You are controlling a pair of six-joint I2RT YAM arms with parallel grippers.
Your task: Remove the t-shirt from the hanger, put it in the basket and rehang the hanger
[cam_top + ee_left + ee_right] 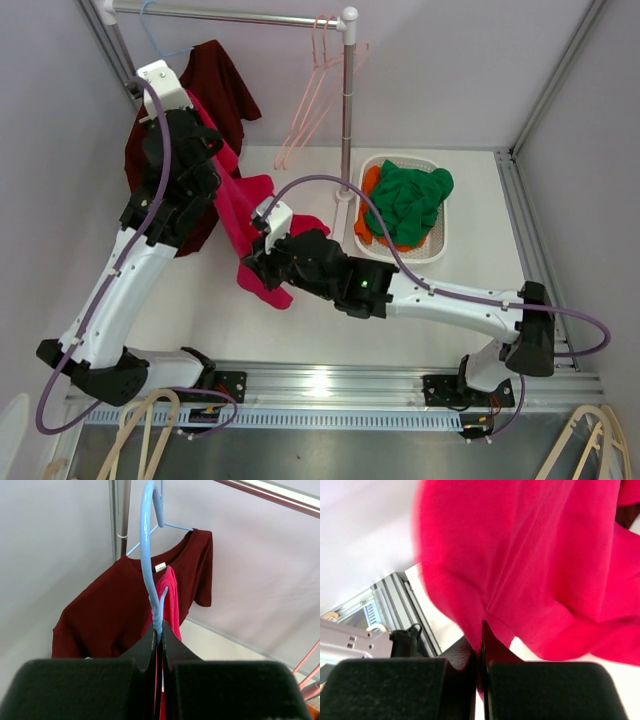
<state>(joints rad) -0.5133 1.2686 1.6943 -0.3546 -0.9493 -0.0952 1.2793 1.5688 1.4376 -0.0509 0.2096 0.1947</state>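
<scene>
A bright pink t-shirt (240, 205) hangs from a light blue hanger (146, 555) and drapes down toward the table. My left gripper (203, 138) is shut on the hanger's neck just below its hook, jaws (158, 628) pinched on the blue stem. The pink cloth (171, 600) shows just past the fingers. My right gripper (258, 266) is shut on the shirt's lower edge, with pink fabric (530, 555) pinched between the jaws (481, 630). Most of the hanger's arms are hidden inside the shirt.
A dark red t-shirt (222, 88) hangs on another hanger from the rack rail (240, 15), just behind my left gripper; it also shows in the left wrist view (115, 615). Pink hangers (315, 95) hang by the rack pole (347, 110). A white basket (437, 240) holds green and orange clothes.
</scene>
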